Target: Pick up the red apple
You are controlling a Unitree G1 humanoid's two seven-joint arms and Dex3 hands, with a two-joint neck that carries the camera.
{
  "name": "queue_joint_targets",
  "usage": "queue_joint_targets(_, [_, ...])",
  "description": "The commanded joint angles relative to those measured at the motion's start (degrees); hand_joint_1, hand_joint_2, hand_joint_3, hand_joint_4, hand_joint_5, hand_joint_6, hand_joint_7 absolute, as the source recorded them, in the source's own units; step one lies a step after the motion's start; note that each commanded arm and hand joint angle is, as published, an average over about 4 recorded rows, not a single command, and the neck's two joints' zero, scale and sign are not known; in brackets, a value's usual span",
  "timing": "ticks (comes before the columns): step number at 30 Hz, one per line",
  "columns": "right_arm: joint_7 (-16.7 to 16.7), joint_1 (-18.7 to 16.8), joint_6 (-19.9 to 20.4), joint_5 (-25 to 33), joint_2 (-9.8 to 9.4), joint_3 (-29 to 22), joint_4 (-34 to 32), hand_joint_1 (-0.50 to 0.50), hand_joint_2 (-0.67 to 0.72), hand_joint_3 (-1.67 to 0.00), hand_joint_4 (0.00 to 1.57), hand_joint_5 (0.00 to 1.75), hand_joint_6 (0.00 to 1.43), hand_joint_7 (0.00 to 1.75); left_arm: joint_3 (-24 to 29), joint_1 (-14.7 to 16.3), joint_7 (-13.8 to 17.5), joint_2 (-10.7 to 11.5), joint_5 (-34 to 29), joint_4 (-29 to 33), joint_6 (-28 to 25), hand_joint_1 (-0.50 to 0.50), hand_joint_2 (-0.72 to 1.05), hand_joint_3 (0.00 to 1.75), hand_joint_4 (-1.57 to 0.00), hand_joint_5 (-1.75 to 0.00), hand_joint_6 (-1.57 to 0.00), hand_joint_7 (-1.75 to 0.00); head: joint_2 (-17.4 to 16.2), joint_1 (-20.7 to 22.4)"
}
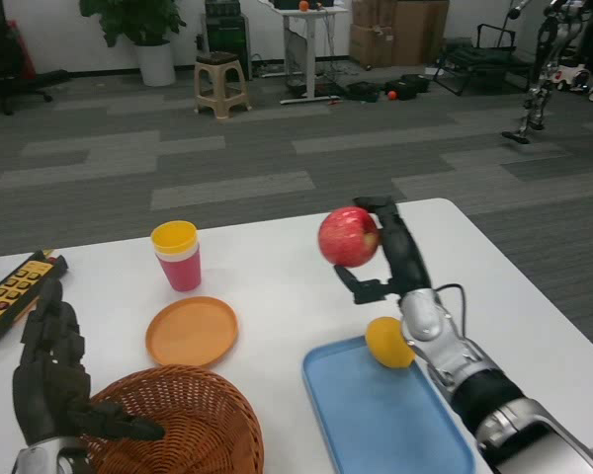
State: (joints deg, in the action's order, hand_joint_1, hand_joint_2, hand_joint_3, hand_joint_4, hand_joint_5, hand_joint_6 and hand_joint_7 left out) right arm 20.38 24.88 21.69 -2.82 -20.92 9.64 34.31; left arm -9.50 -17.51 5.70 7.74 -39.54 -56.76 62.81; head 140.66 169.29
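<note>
Red apple point(348, 236) sits in the right hand point(383, 259), lifted clear above the white table point(277, 296). The black fingers reach up behind and over the fruit's right side, and the thumb comes in from below, so the hand grips the apple between them. The silver right forearm point(465, 367) runs down from the wrist toward the lower right corner, passing over the right edge of a blue tray point(376, 420).

On that tray, near its far right corner, lies a yellow lemon point(387, 342), partly hidden by the wrist. The apple hangs above and a little left of the lemon, over bare tabletop just beyond the tray.

The left hand point(51, 370) rests low on the left, at the near edge, its fingers spread apart and holding nothing; one finger lies across the rim of a woven basket point(193, 420). Just beyond the basket an orange plate point(192, 331) lies flat on the table. Farther back stands a pink cup point(183, 267) with a yellow cup point(174, 237) nested in its mouth. A yellow-and-black remote point(15, 291) lies at the left edge of the table.

Beyond the table stretches grey carpet, with a beige stool point(220, 81), a potted plant point(143, 30), a white desk point(311, 39) and cardboard boxes point(395, 28) near the far wall.
</note>
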Motion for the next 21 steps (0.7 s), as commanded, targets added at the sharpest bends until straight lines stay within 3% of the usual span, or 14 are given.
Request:
queue_joint_targets(1, [-2.34, -3.50, 2.35, 3.35, -1.76, -2.67, -3.94, -0.46, -0.54, -1.51, 0.98, 1.65, 0.25, 1.31, 0.66, -0.24, -0.16, 0.70, -0.10, -0.12, 0.21, -0.50, -0.64, 0.09, 0.00, 0.00, -0.34, 0.00, -0.71, -0.80])
queue_joint_targets(5, [-4.96, -7.79, 2.65, 4.44, -2.42, -6.21, -8.82, -0.46, -0.54, -1.51, 1.00, 1.65, 0.26, 1.26, 0.97, -0.77, -0.16, 0.79, -0.10, -0.32, 0.16, -0.50, -0.64, 0.09, 0.00, 0.00, -0.34, 0.00, -1.24, -1.53])
queue_joint_targets(10, [-5.57, -10.86, 2.57, 4.58, -2.15, -8.98, -11.98, -0.46, -0.54, -1.51, 1.02, 1.65, 0.26, 1.26, 1.10, -1.30, -0.16, 0.88, -0.10, -0.41, 0.12, -0.50, -0.64, 0.09, 0.00, 0.00, -0.34, 0.00, -1.33, -2.24])
queue_joint_targets(21, [-6.03, -11.96, 2.57, 4.75, -2.51, -10.47, -13.96, -0.46, -0.54, -1.49, 1.20, 1.65, 0.31, 1.26, 1.54, -3.03, -0.16, 1.14, -0.05, -0.52, 0.12, -0.50, -0.64, 0.09, 0.00, 0.00, -0.31, 0.00, -0.95, -2.54])
